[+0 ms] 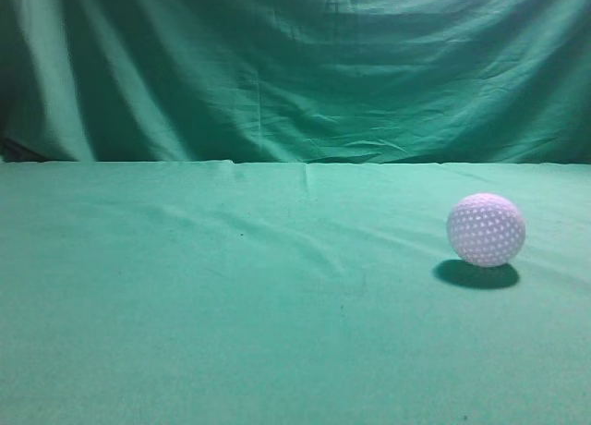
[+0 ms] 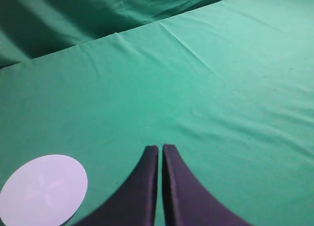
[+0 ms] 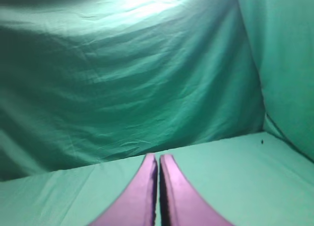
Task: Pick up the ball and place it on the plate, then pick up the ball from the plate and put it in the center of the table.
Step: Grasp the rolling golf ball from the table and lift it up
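The white dimpled golf ball (image 1: pixel 486 229) rests on the teal-green table (image 1: pixel 231 305) at the right of the exterior view, with its shadow beneath it. A flat white round plate (image 2: pixel 43 190) lies on the cloth at the lower left of the left wrist view. My left gripper (image 2: pixel 160 147) is shut and empty above the cloth, to the right of the plate. My right gripper (image 3: pixel 158 157) is shut and empty, pointing toward the backdrop. Neither gripper shows in the exterior view. The ball shows in neither wrist view.
A darker green draped backdrop (image 1: pixel 295 65) hangs behind the table's far edge. It also fills the right wrist view (image 3: pixel 122 78), with a cloth side wall (image 3: pixel 289 64) at the right.
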